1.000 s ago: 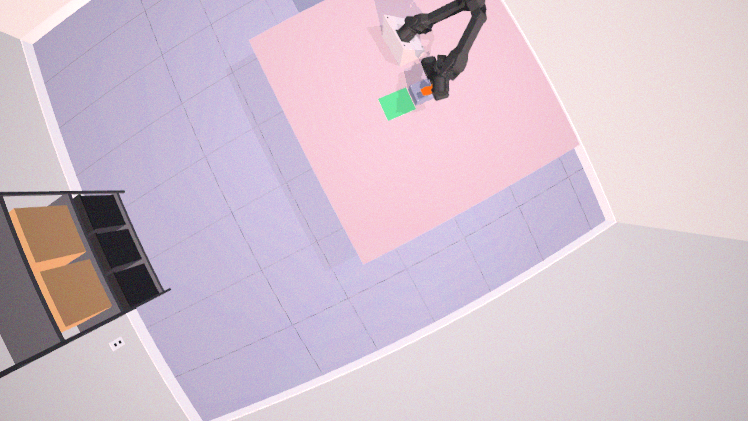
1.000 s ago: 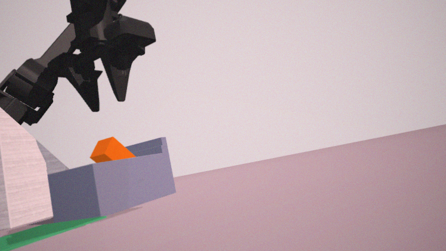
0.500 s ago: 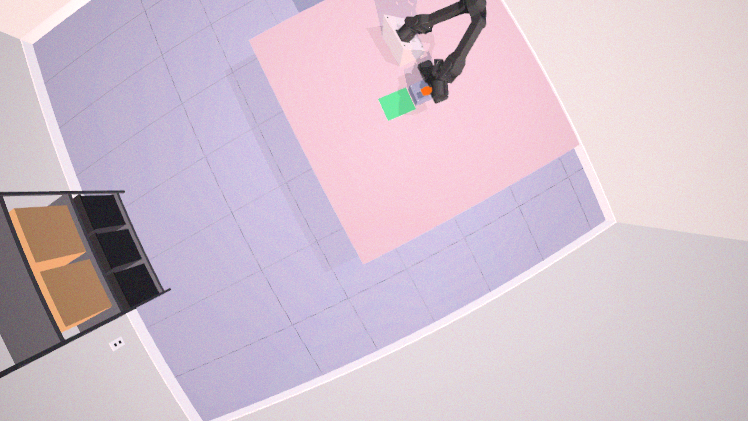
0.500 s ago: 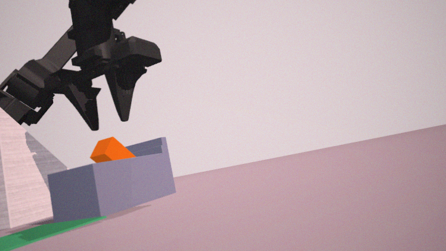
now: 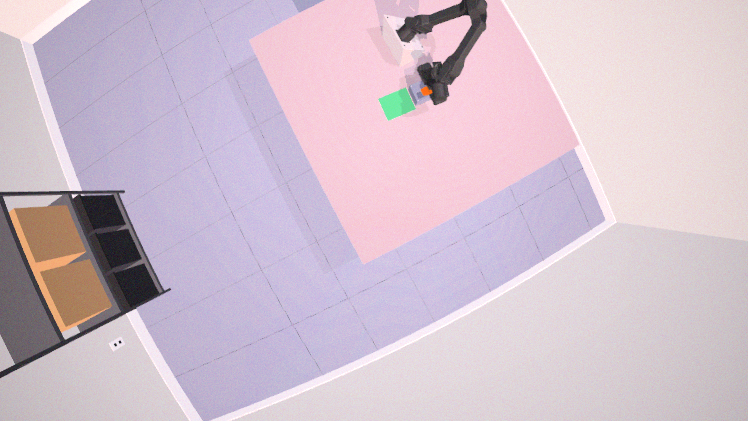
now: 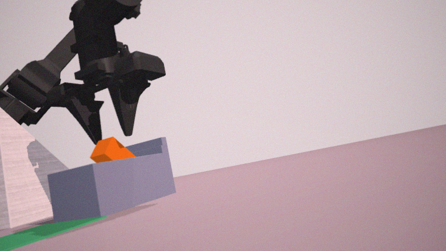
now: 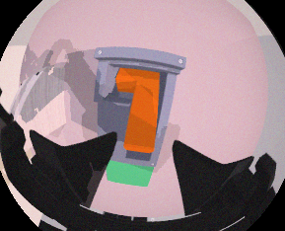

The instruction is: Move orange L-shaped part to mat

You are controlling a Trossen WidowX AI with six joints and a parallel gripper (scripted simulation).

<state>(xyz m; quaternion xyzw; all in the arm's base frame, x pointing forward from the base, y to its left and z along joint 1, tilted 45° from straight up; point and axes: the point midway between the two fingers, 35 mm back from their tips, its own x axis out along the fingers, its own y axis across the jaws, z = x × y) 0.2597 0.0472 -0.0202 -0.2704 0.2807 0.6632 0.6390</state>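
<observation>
The orange part (image 5: 426, 90) (image 6: 110, 149) (image 7: 145, 109) lies tilted in the grey tray (image 6: 131, 182) (image 7: 136, 53). Its L-shaped end is down in the pocket at the far side of the wrist view. Its straight end, toward the green mat (image 5: 392, 106) (image 6: 42, 231) (image 7: 129, 174), stands up above the tray's rim. My gripper (image 6: 112, 139) (image 7: 145, 140) is open and empty. Its fingertips are just above the raised end, one on either side in the wrist view. In the top view the arm hides the fingertips and some of the tray.
A pale wedge-shaped block (image 5: 392, 41) (image 6: 19, 176) stands close to the tray, under the arm's base side. The green mat lies flat against the tray's end. Tray and mat are on a pink surface (image 5: 441, 173). A shelf with boxes (image 5: 49, 234) stands far off.
</observation>
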